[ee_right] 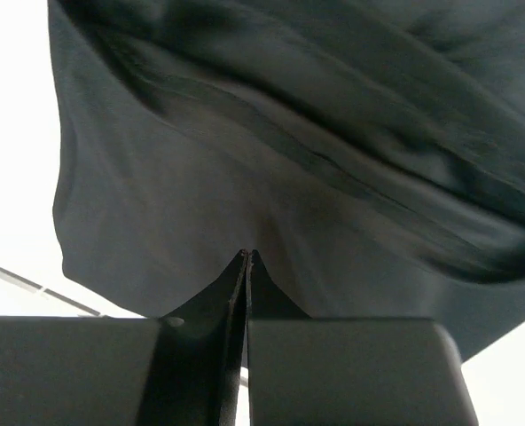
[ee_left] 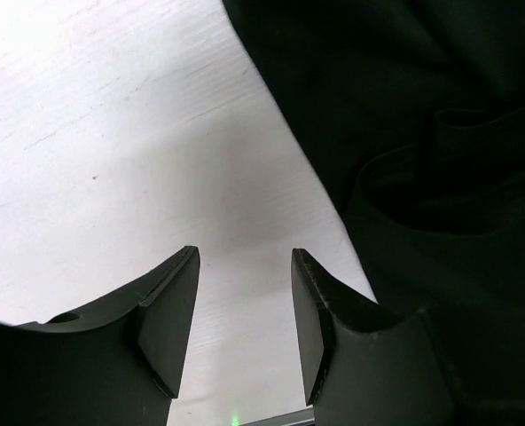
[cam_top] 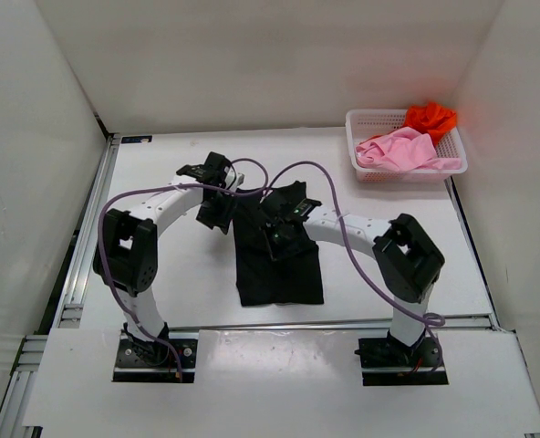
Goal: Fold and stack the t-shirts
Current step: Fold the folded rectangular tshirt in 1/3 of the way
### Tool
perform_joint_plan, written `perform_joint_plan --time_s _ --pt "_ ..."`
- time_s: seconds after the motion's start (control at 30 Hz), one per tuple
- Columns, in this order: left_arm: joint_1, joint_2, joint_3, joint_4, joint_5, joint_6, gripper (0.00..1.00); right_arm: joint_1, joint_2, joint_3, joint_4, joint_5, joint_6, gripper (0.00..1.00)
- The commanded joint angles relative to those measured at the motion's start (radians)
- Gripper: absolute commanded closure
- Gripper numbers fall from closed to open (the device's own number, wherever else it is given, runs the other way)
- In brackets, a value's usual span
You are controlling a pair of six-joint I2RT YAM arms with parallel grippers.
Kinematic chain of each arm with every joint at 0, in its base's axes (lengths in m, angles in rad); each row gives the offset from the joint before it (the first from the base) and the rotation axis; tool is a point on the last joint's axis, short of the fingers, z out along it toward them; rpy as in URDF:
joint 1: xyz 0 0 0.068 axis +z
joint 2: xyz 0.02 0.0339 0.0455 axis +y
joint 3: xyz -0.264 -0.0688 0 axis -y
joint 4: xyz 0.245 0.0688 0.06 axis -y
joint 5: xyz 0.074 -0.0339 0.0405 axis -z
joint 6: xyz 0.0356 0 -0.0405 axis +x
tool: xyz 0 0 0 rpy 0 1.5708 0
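Under the right end effector (ee_right: 247, 257), clamped on its cloth, the black t-shirt (cam_top: 279, 274) lies part-folded. Your left end effector (ee_left: 244, 253) stands apart, empty, just beside it. Well beyond both, the pink t-shirt (cam_top: 399, 148) and orange-red t-shirt (cam_top: 430, 117) sit crumpled in the basket (cam_top: 361, 123); nothing is stacked yet.

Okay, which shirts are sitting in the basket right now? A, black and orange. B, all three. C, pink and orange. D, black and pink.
C: the pink shirt and orange shirt lie in the basket, while the black shirt is out on the table.
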Motion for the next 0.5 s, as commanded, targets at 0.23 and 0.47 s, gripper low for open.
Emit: perform_joint_plan --time_s 0.23,0.47 --pt "0.042 -0.015 -0.037 0.024 0.063 0.000 0.43 0.022 0.086 0.088 0.009 0.078 0.033 0.99" --pt "0.042 -0.035 -0.047 0.024 0.072 0.000 0.43 -0.005 0.134 0.124 0.000 0.112 0.033 0.99"
